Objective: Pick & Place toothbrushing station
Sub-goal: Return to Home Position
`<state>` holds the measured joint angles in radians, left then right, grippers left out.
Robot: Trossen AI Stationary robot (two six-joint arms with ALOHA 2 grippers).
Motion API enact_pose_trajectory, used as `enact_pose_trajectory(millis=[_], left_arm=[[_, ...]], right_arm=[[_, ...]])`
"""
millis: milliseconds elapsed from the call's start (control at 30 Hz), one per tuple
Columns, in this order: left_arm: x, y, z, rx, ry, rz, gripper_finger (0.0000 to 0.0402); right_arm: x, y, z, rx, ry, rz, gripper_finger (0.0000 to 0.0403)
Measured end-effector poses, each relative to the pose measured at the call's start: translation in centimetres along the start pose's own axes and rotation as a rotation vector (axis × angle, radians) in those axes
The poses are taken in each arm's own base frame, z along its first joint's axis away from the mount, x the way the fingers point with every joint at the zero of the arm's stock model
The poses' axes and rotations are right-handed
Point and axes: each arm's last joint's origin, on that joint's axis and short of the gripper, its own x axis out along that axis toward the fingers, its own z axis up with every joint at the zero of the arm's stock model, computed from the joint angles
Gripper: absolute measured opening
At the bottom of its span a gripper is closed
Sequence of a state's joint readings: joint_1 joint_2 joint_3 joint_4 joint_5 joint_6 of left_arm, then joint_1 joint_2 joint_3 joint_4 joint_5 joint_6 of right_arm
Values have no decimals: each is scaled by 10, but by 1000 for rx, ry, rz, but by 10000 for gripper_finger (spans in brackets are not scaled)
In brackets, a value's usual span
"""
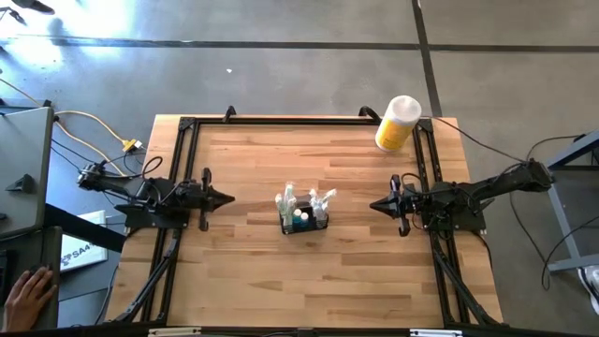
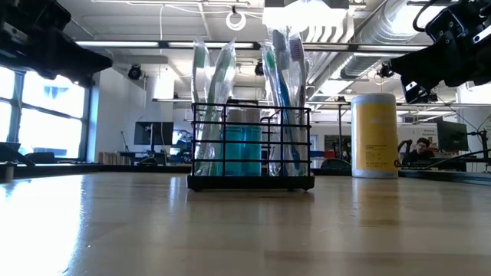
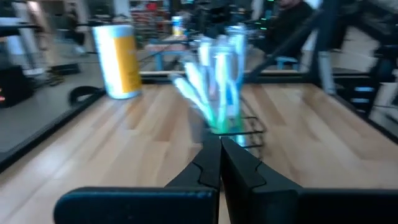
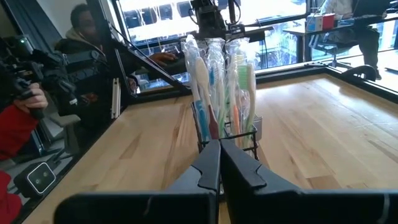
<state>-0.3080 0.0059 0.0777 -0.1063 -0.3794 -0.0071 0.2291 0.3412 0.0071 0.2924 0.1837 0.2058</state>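
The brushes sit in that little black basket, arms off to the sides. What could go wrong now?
1. The wrapped toothbrushes stand tall and lean out above the small black wire-mesh caddy, so a bump might tip it.
2. The left pincer and right pincer, both shut, point at it; a lurch forward could hit it.
3. The yellow cylinder with a white lid stands at the wooden table's far edge near the right arm; a swing could knock it off.

- Table (image 1: 243,271): light wood-plank top.
- Black metal frame (image 1: 281,120): lies along the table's edges.
- Black wire-mesh caddy (image 1: 304,223): centre, upright.
- Yellow cylinder (image 1: 397,124), white lid: corner on the right arm's side, apparently touching the frame.
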Motion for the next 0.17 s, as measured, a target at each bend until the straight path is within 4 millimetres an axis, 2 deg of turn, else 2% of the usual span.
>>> enact_pose_trajectory(millis=[167], left_arm=[[0, -2, 0, -21, 4, -57, 1]], right_arm=[[0, 0, 0, 0, 1, 0, 2]])
